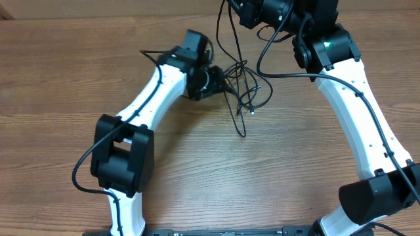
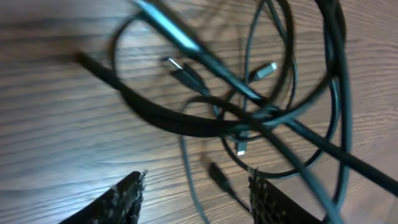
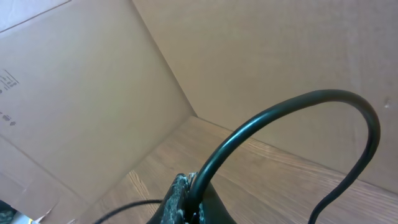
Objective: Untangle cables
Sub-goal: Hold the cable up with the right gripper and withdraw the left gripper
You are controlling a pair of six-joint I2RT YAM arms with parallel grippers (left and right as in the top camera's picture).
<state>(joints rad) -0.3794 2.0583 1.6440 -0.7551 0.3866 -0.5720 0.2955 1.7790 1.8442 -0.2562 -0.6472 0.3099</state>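
Observation:
The cables (image 1: 248, 88) lie as a tangle of thin black cords on the wooden table, just right of my left gripper (image 1: 220, 82). In the left wrist view the looped cables (image 2: 249, 112) cross each other, with silver-tipped plugs (image 2: 264, 70) among them. My left gripper (image 2: 196, 196) is open low over the wood, and one thin strand and a plug end (image 2: 217, 175) lie between its fingers (image 2: 127, 199). My right gripper (image 3: 189, 196) is shut on a black cable (image 3: 280, 106) that arcs up out of it. Overhead, the right gripper (image 1: 246, 13) is raised at the far edge, with strands hanging from it to the tangle.
A thicker black wire (image 1: 275, 73) loops from the right arm near the tangle. The left arm's own wire (image 1: 82, 167) curls beside its base. A brown cardboard wall (image 3: 93, 93) stands beyond the table's far edge. Bare wood (image 1: 52, 65) spreads to the left.

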